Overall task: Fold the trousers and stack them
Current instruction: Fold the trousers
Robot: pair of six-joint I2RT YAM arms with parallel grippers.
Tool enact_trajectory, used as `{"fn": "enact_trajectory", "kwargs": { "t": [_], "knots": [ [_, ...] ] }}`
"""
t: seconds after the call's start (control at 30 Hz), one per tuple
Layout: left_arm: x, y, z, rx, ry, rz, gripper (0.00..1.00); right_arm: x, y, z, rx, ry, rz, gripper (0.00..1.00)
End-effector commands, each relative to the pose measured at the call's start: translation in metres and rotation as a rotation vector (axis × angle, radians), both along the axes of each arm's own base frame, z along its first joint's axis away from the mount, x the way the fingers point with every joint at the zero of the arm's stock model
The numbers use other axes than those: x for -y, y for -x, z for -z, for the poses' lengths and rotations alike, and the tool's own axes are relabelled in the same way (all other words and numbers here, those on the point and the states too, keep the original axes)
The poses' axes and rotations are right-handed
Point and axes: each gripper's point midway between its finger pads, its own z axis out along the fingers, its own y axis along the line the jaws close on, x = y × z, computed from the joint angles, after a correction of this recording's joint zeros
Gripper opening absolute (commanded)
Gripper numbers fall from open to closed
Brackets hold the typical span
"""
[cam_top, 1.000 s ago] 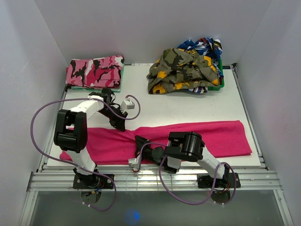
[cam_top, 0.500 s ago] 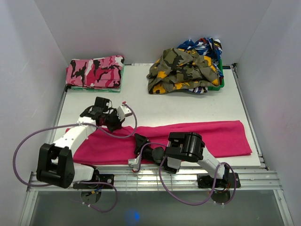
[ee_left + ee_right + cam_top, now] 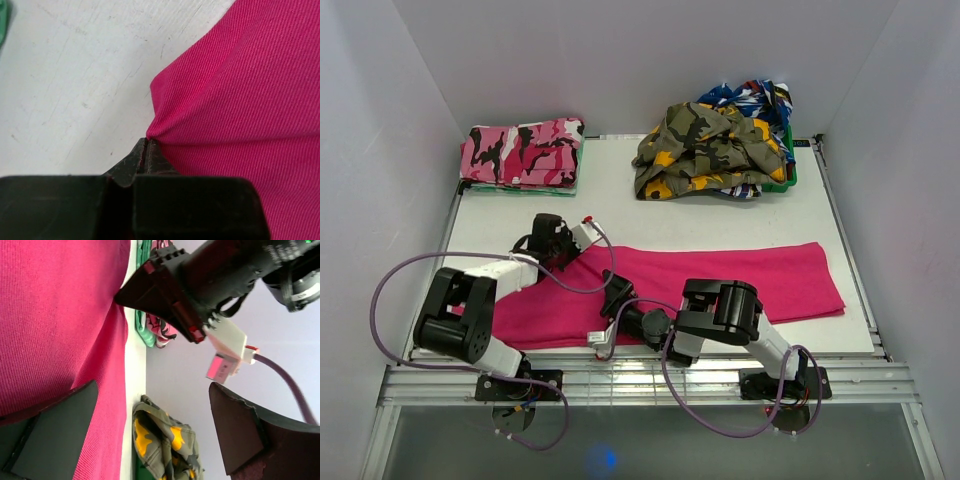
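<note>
Magenta trousers (image 3: 770, 275) lie across bench (image 3: 720, 215), 9 to 3 o'clock. L end effector (image 3: 147, 141) pinched shut on far edge; R end effector (image 3: 152, 387) wide open, empty. Rec: R pinches same edge, fold to 6 evenly.

Top view: the right arm (image 3: 720, 315) covers the near edge of the trousers (image 3: 740, 285) at mid-length. The left arm (image 3: 470, 310) covers part of their left end. Green bin (image 3: 790, 172) mostly buried under the olive camouflage garment (image 3: 705, 150). Left wrist view: trousers run off the right and bottom edges. Waist versus cuffs: cannot tell.
</note>
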Motion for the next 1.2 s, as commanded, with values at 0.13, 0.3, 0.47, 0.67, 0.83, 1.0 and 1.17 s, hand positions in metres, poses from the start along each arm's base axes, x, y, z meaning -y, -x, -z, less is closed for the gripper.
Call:
{"fn": "enact_trajectory", "kwargs": {
  "t": [0.13, 0.3, 0.47, 0.67, 0.83, 1.0, 1.17],
  "knots": [
    [-0.014, -0.075, -0.070, 0.213, -0.004, -0.137, 0.56, 0.024, -0.015, 0.047, -0.287, 0.002, 0.148, 0.96],
    [-0.025, -0.078, -0.109, 0.143, 0.122, -0.236, 0.72, 0.024, -0.029, 0.012, -0.469, -0.083, 0.222, 0.98],
    [-0.035, -0.050, -0.146, -0.007, 0.253, -0.277, 0.73, 0.037, -0.038, -0.020, -0.806, -0.152, 0.310, 0.93],
    [-0.073, 0.031, -0.119, -0.388, 0.374, -0.360, 0.68, 0.080, -0.032, -0.024, -1.386, -0.039, 0.339, 0.93],
    [-0.101, 0.095, -0.075, -0.644, 0.332, -0.426, 0.62, 0.154, -0.036, -0.001, -1.710, -0.041, 0.523, 1.00],
    [-0.129, 0.138, -0.030, -0.771, 0.180, -0.543, 0.61, 0.223, -0.023, 0.027, -1.951, -0.127, 0.700, 0.87],
    [-0.157, 0.119, 0.019, -0.735, 0.103, -0.662, 0.61, 0.282, -0.043, 0.050, -2.038, -0.308, 0.917, 0.83]
  ]
}}
